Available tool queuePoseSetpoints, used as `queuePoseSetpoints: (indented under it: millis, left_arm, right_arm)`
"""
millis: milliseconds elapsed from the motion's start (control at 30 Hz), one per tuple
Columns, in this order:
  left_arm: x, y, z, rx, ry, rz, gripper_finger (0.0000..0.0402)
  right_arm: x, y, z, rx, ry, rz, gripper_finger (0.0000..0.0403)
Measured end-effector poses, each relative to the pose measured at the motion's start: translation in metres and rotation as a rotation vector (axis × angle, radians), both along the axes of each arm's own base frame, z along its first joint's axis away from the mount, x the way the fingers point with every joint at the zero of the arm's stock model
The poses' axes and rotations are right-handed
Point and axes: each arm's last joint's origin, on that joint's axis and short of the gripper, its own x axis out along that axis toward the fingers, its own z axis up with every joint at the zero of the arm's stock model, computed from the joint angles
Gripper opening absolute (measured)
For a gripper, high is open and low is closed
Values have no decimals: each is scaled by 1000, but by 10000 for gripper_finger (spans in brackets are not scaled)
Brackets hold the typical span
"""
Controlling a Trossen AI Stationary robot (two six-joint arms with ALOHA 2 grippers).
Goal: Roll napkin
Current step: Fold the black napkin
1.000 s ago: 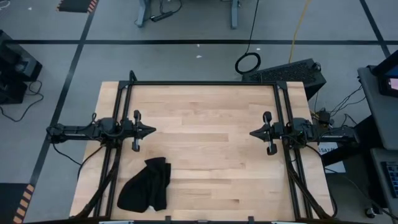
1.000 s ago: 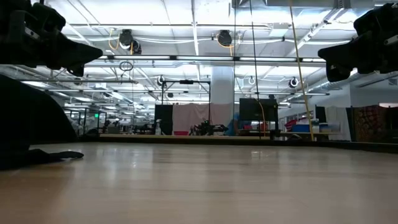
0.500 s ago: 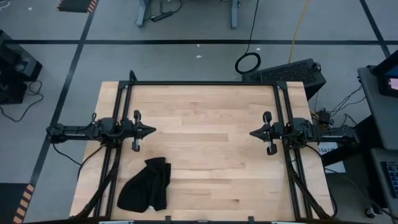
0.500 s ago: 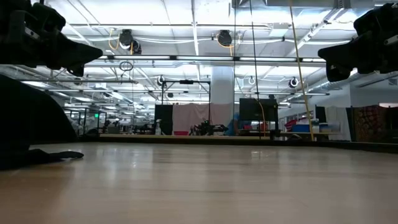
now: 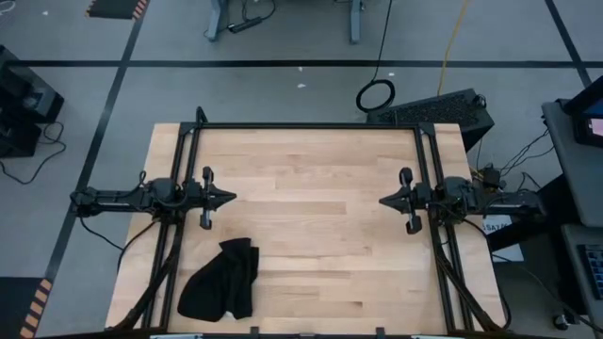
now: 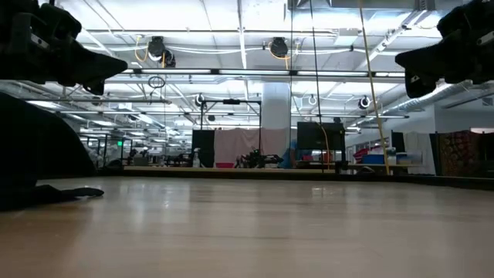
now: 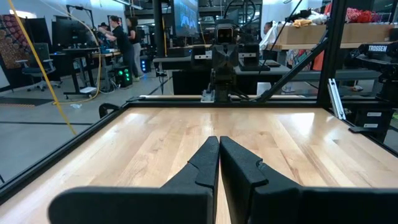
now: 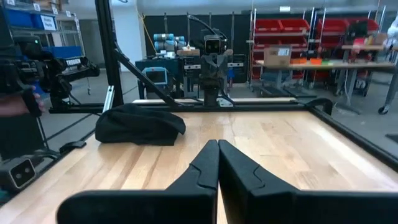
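- Both arms wait at their home posts over the tabletop (image 5: 311, 188), the left claw (image 5: 226, 198) at the left side and the right claw (image 5: 384, 201) at the right, each pointing inward toward the other.
- Left claw: clenched on nothing, its two dark fingers (image 7: 205, 163) pressed tip to tip in the left wrist view, raised off the wood.
- Right claw: likewise clenched and empty, fingers (image 8: 208, 162) meeting in the right wrist view.
- The napkin (image 5: 221, 281) lies crumpled in a loose black heap near the front-left corner of the tabletop, in front of the left arm and well apart from both claws. The right wrist view shows it as a low dark mound (image 8: 140, 124) across the wood.
- What has changed: almost nothing. Against half a second ago, the right claw (image 6: 444, 54) sits a shade higher in the low view; the left arm and the cloth have not shifted.
- Reading: that small stir looks like the first sign of motion, no more. Rolling has not begun; the cloth is bunched, not flat.
- Next, in all likelihood: the right arm must open, reach down and spread the heap before any roll can start.
- Risk: soft fabric may drag or fold on itself when pinched.
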Motion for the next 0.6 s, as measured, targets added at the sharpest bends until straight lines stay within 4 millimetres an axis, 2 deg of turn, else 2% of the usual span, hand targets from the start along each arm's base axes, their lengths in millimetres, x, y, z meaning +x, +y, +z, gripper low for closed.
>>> queuePoseSetpoints:
  millis: [100,233,600]
  left_arm:
    - [0,0,0,0,-6,1,22]
    - [0,0,1,0,-12,6,22]
    - [0,3,2,-3,-24,104,22]
  right_arm:
    - [-1,0,17,38,33,-10,0]
    - [-1,-1,51,71,89,-53,0]
    - [13,-2,178,102,66,-54,0]
